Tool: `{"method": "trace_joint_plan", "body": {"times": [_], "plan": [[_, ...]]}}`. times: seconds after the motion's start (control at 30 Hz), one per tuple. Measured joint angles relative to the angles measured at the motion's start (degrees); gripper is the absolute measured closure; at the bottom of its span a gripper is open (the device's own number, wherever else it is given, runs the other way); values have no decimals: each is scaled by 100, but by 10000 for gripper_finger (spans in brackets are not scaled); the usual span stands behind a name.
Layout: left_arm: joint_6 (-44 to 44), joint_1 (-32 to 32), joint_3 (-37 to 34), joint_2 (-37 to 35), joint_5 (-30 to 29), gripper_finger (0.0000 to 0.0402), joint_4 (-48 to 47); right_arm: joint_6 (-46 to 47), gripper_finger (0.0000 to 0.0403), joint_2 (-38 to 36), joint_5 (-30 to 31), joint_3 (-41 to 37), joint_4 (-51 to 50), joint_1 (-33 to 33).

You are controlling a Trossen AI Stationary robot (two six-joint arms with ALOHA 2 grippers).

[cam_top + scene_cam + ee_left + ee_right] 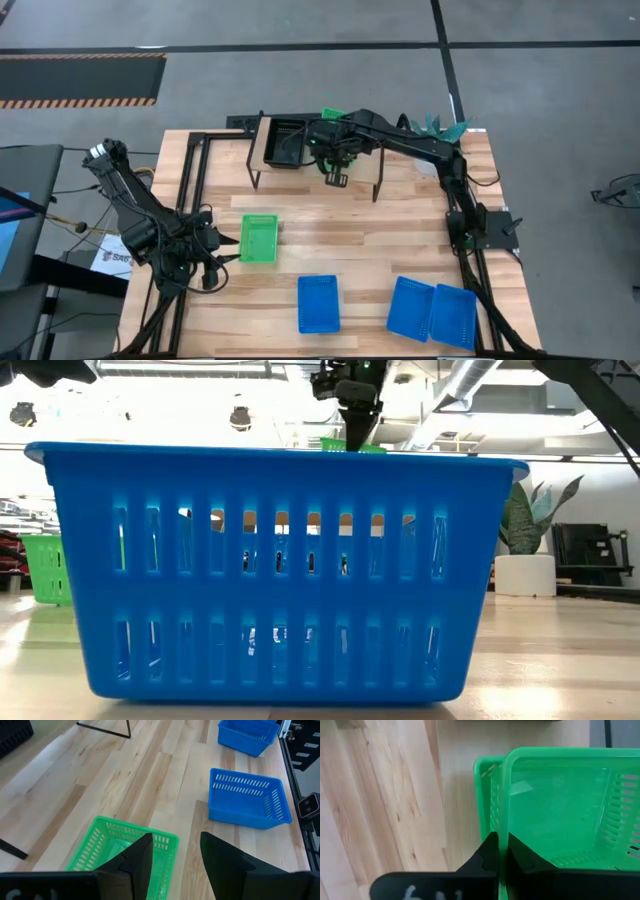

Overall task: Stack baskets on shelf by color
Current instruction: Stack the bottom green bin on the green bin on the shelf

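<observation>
The shelf [365, 165] stands at the table's far middle with a black basket [287, 140] on its left end. My right gripper [333, 140] is over the shelf, shut on a green basket [560, 805] that sits over a second green basket [484, 795]. The arm hides most of both in the high view. Another green basket [259, 238] rests flat on the table at the left. My left gripper [175, 840] hovers part open at that basket's [120, 855] left side, well above the table. Three blue baskets [318, 303] [410, 305] [453, 316] lie along the near edge. My right gripper pinches the upper green basket's side wall at the rim [503, 827], one finger [487, 852] outside and the other [522, 857] inside. The fingers come steeply from above. Whether the upper basket rests in the lower green basket, I cannot tell.
In the low view one blue basket [275, 570] stands close in front and hides most of the table. A potted plant [525, 555] stands on the table's far right corner. Bare wood [340, 235] lies between the shelf and the blue baskets.
</observation>
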Motion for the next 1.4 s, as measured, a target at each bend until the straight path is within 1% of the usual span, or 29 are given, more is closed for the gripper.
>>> {"method": "trace_joint_plan", "body": {"times": [0.1,0.2,0.53,0.67,0.77,0.83,0.9,0.93,1.07,1.4], "plan": [[0,0,2,0,40,248,2,-173,379,0,-1,0,-52,0],[1,-2,2,0,44,248,2,-294,369,0,0,0,-55,2],[2,-2,2,0,44,248,0,-398,302,-2,1,0,-57,2],[2,-2,0,0,44,248,-2,-256,274,-145,4,0,-52,2],[2,-2,2,0,41,248,-2,148,260,-335,15,0,-114,1],[2,-2,2,0,40,248,-2,453,256,-442,114,0,-343,-13],[2,0,2,0,20,248,-2,711,257,-538,427,-54,-360,-29],[2,0,1,0,-5,248,-2,744,258,-603,472,-131,-348,-56],[2,0,0,0,-8,248,-4,767,269,-681,495,-312,-368,-224],[56,0,2,-2,-6,248,-10,837,279,-733,433,-1206,-371,-853]]}}
